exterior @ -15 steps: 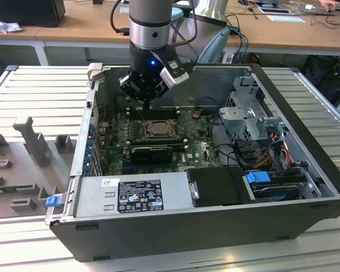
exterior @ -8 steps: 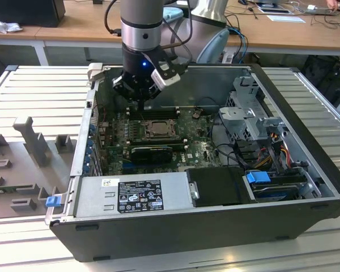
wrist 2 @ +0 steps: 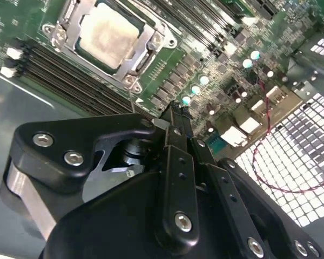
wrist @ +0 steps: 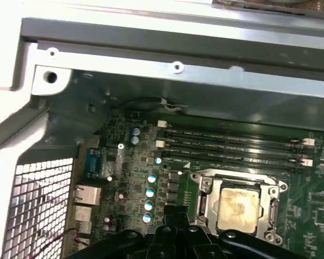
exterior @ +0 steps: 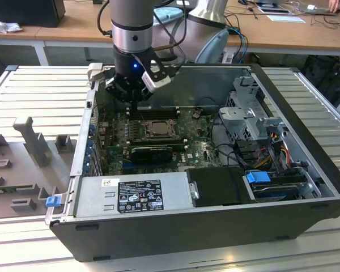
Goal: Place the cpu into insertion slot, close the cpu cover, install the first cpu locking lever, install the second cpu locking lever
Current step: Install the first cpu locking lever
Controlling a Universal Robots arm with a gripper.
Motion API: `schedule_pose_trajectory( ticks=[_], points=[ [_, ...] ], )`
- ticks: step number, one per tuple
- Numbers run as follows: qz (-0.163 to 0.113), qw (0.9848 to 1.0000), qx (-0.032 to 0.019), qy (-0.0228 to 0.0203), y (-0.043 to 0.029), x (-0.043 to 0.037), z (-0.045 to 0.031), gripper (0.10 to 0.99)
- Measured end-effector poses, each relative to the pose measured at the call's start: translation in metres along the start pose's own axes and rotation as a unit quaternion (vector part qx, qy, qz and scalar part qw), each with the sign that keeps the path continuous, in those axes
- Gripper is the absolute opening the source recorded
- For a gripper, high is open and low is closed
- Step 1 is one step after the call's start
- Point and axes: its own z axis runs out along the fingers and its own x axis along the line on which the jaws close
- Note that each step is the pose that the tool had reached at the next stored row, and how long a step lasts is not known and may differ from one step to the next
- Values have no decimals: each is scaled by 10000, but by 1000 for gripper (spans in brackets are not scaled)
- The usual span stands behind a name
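End effector (wrist 2: 175, 116), fingers drawn together on nothing, hangs over the memory slots (wrist 2: 54, 75) at the motherboard's (wrist 2: 205, 59) edge, just beside the cpu (wrist 2: 108, 35), which lies flat in the insertion slot (wrist 2: 56, 33) mid-board, cpu cover (wrist 2: 143, 56) apparently down

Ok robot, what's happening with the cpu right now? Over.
Claw shut, empty, hovering over board beside slot. Cpu sits in slot, cover down around it. Nothing in the way.

Silver-grey arm (exterior: 133, 22), blue light (exterior: 135, 64) on black wrist (exterior: 124, 85); black end effector (wrist 2: 173, 116), silver screw heads (wrist 2: 183, 221).
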Motion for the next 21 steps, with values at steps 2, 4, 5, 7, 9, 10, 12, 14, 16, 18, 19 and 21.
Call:
schedule_pose_trajectory(
  ticks=[2, 4, 5, 7, 9, 10, 12, 14, 16, 18, 19, 21],
  points=[
    [0, 10000, -3, 0, 1, 11, 1, 106],
    [0, 10000, -6, -1, 2, 19, 3, 106],
    [-1, 10000, -8, -1, 2, 22, 3, 106],
    [0, 10000, -12, -1, 3, 29, 4, 106],
    [-1, 10000, -19, -2, 4, 38, 6, 106],
    [0, 10000, -19, -3, 4, 41, 7, 106],
    [0, 10000, -18, -2, 5, 48, 8, 106],
    [-1, 10000, -18, -2, 6, 54, 9, 106],
    [0, 10000, -19, -2, 6, 64, 10, 106],
    [0, 10000, -19, -3, 9, 81, 11, 106],
    [-1, 10000, -18, -4, 12, 98, 12, 106],
    [-1, 10000, -18, -4, 23, 112, 17, 106]
  ],
)
